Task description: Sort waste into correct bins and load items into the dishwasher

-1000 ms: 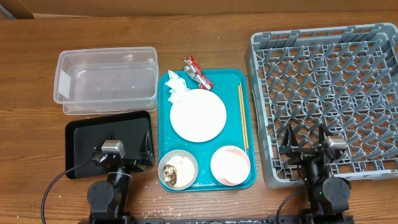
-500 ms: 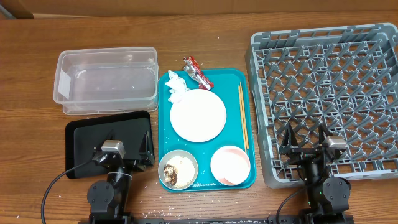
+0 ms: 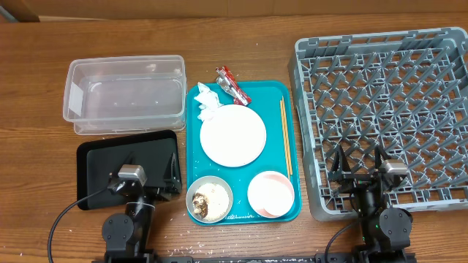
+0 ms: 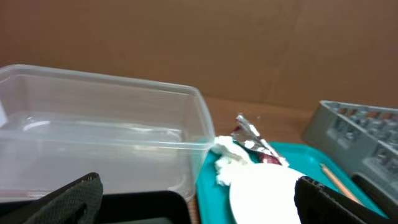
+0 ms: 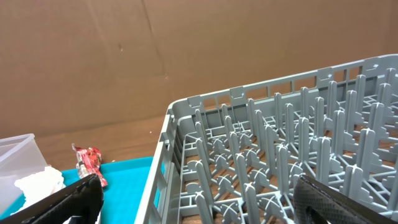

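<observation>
we see a brown wood-grain table (image 3: pixel 36 153), a clear tub (image 3: pixel 126 61), a black tray (image 3: pixel 99 164), a grey rack (image 3: pixel 301 109) with a lattice floor, and a teal tray (image 3: pixel 272 98) with a pale pink-white plate (image 3: pixel 232 136), a pink bowl (image 3: pixel 270 193), a shiny red wrapper (image 3: pixel 232 84), a white tissue (image 3: pixel 207 102) and tan chopsticks (image 3: pixel 286 139).

Overhead: even, diffuse light from above, sharp throughout. Short soft shadows beside clear tub (image 3: pixel 124 95) and dish rack (image 3: pixel 380 109).
Wrist views: dimmer and softer. Plate (image 4: pixel 261 196) nearly blown out white. Near fingertips (image 4: pixel 68 202) are dark, blurred shapes in the lower corners.
</observation>
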You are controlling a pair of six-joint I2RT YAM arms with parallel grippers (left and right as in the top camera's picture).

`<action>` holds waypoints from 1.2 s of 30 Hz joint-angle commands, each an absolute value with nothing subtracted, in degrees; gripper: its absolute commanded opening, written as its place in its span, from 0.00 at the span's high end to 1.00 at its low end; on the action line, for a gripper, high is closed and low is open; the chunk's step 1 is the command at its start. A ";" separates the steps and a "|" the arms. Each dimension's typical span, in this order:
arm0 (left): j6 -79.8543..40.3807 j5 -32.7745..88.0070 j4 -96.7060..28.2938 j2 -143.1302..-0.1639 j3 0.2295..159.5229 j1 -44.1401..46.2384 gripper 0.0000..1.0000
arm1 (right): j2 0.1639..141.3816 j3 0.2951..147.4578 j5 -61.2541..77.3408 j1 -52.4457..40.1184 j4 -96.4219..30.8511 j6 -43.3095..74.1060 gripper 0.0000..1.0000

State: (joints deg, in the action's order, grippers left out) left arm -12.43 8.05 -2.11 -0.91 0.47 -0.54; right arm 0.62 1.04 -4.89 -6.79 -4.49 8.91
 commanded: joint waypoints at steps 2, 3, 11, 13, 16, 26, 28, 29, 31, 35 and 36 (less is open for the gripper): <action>-19.11 16.71 -1.43 -0.67 0.27 -1.08 0.00 | 0.16 0.47 -4.71 -6.57 -3.03 8.97 0.00; -20.97 19.22 -0.40 -0.67 0.27 -1.08 0.00 | 0.16 0.47 -3.57 -6.57 -2.87 9.82 0.00; -24.62 27.07 6.44 -1.43 8.14 -1.08 0.00 | 0.51 6.07 9.17 -6.57 0.95 25.04 0.00; -24.60 27.11 1.54 -3.90 14.50 -1.08 0.00 | 1.78 10.35 9.82 -6.59 -2.33 26.00 0.00; -21.67 27.81 -17.28 -17.10 32.88 -1.08 0.00 | 10.11 24.16 12.21 -6.59 -15.53 25.02 0.00; -14.96 35.59 -56.23 -55.33 74.02 0.12 0.00 | 47.97 63.96 12.27 -6.57 -56.40 16.03 0.00; -15.94 40.77 -57.67 -58.74 75.92 0.16 0.00 | 52.93 67.79 12.73 -6.57 -59.07 16.21 0.00; -15.86 41.67 -57.34 -60.20 75.92 0.43 0.00 | 55.16 69.23 13.87 -6.57 -60.14 16.23 0.00; -15.84 39.75 -60.05 -63.20 75.92 1.34 0.00 | 58.52 70.72 16.38 -6.57 -61.01 16.25 0.00; -16.01 25.98 -71.83 -68.36 75.48 6.59 0.18 | 62.81 70.91 19.51 -6.57 -61.04 16.27 0.00; -16.80 21.41 -74.24 -69.34 74.70 8.64 0.23 | 63.37 70.91 19.84 -6.57 -61.23 16.29 0.00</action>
